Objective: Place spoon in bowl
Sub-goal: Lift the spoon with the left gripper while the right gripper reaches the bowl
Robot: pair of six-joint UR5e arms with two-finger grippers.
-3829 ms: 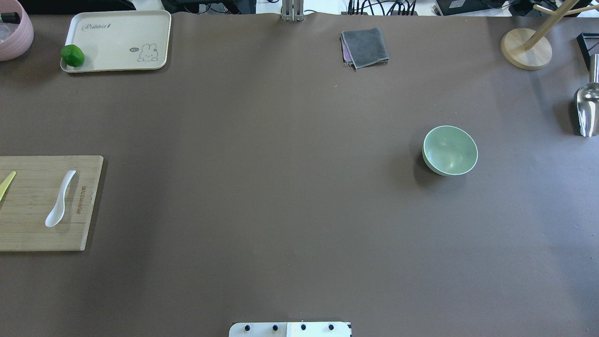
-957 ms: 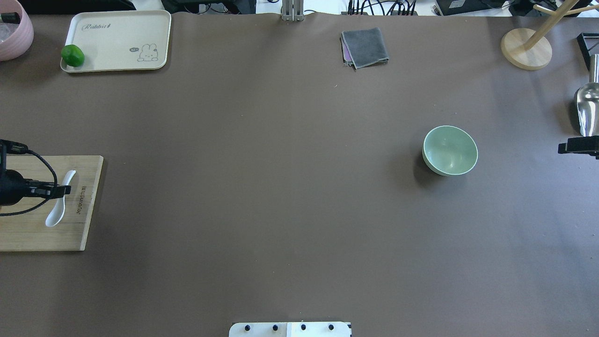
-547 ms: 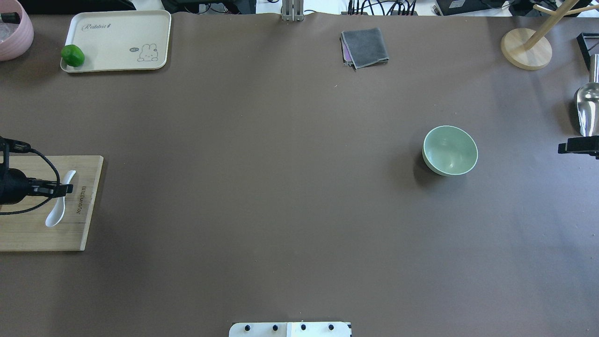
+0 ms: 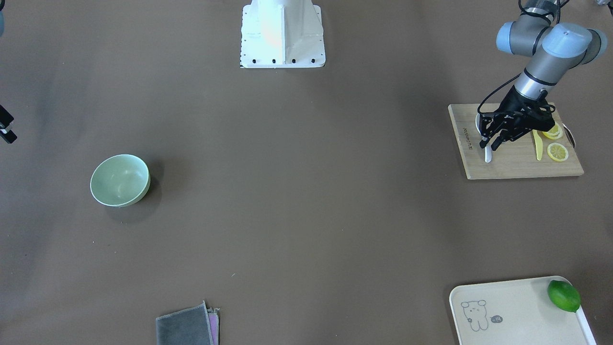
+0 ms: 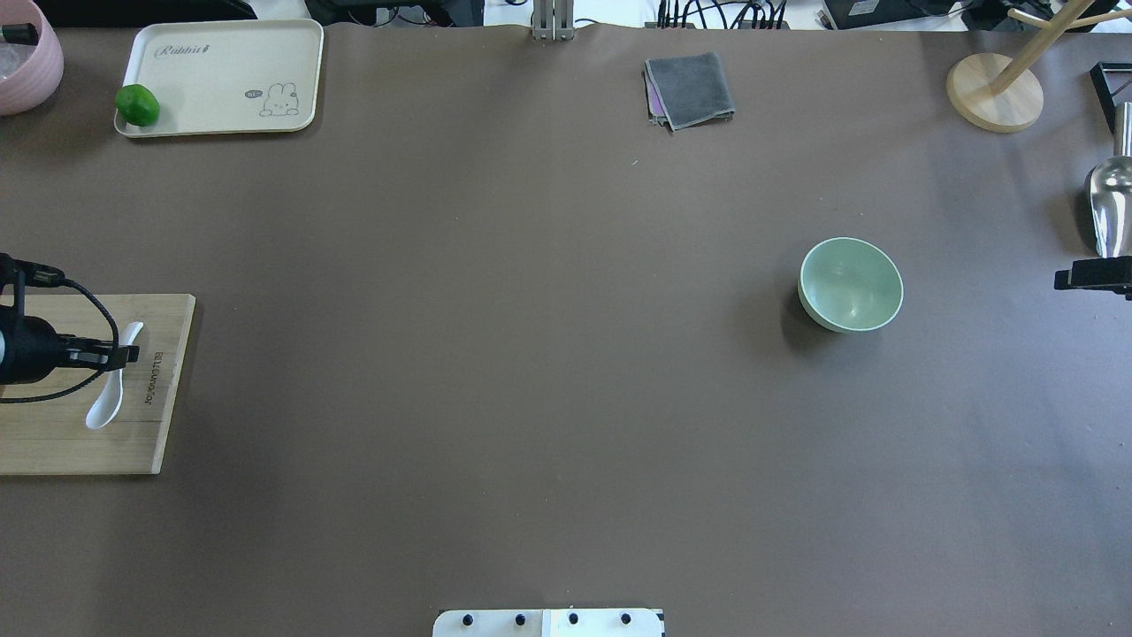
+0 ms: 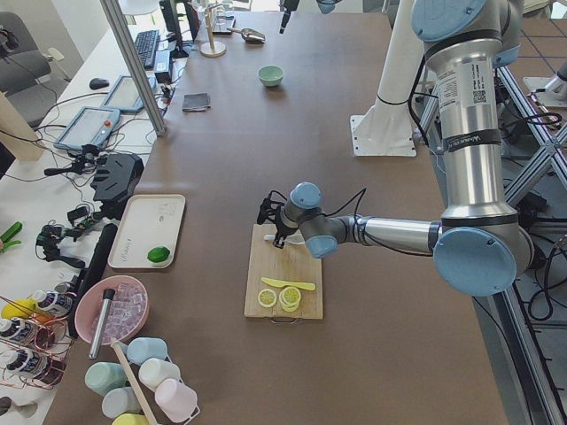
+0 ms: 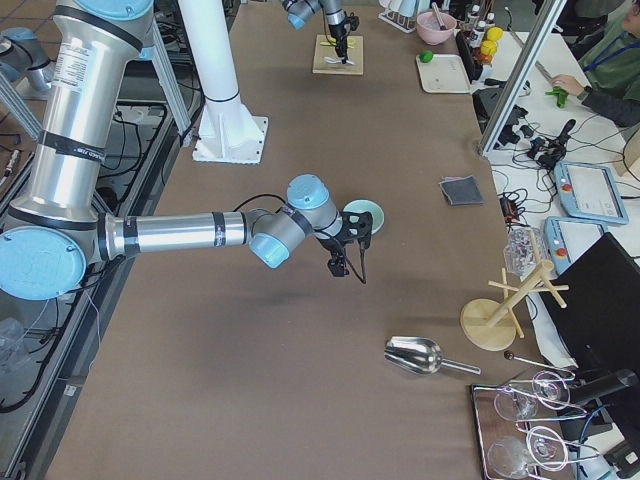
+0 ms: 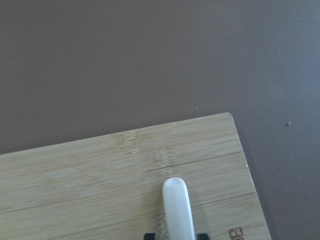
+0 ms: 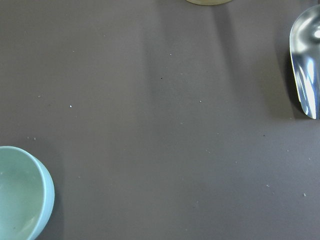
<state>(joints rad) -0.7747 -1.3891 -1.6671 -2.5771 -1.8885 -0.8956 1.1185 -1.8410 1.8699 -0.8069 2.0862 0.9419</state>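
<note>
- My left jaws sit astride the spoon's [image 8: 178,207] handle, one tip close on each side; I cannot tell whether they pinch it.
- The spoon lies flat beneath them on the cutting board [image 8: 90,185].
- My right jaws hover over the worktop [image 5: 531,372], wide open.
- The bowl [image 5: 851,285] stands near them, far from my left jaws.

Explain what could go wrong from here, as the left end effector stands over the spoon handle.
1. The left end effector straddles the glossy spoon at its narrow handle; the scoop end may tip or slip when lifted off the cutting board.
2. The bowl sits far across the table, so a long carry gives a loose grip time to fail.
</note>
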